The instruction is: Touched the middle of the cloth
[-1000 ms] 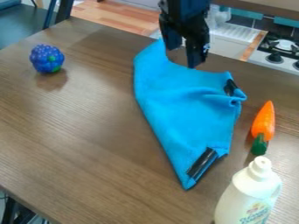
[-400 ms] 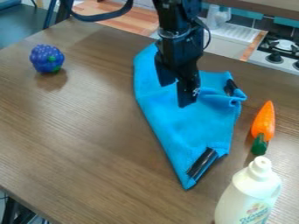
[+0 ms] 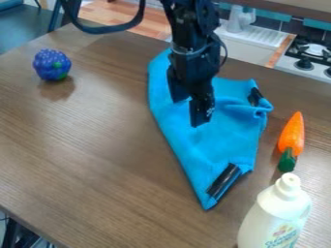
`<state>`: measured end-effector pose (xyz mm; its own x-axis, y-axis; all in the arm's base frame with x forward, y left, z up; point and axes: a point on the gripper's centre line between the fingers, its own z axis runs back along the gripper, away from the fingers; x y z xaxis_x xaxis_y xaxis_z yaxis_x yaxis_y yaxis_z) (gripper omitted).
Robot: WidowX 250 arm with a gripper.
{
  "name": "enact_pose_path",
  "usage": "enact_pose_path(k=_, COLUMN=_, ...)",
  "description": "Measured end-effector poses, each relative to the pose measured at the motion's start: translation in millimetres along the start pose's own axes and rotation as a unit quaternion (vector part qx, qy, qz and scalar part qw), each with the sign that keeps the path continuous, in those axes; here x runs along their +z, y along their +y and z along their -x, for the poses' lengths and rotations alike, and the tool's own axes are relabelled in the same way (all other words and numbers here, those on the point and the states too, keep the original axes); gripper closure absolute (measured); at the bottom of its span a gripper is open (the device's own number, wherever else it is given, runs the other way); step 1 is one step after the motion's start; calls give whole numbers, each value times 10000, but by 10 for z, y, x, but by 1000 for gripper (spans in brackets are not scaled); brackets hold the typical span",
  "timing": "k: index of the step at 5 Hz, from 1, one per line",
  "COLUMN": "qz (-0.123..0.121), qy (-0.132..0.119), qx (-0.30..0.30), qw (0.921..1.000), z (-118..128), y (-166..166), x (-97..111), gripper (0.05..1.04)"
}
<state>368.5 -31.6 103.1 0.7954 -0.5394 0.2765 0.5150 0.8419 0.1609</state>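
The black gripper hangs over the middle of the blue cloth, its two fingers pointing down and standing apart with blue fabric visible between and below them. Whether the fingertips touch the fabric I cannot tell. The cloth lies loosely on the table, its upper part partly hidden behind the arm. A dark strip runs along its bottom corner, and another dark patch marks its right corner, where the fabric is creased.
Right of the cloth lies an orange carrot with a green end. A white bottle stands at the lower right. The blue-purple toy fruit sits at the upper left of the brown table. Behind the table is a stove.
From above the cloth's top edge, the gripper has come down and toward the camera, over the middle, then shifted slightly left. The cloth looks unchanged.
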Motion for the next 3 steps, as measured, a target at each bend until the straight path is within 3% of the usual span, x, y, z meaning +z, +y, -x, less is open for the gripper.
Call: enact_pose_path(k=3, qz=-28, qy=291, qx=214, qw=9993, z=242, y=24, x=-134, gripper=84)
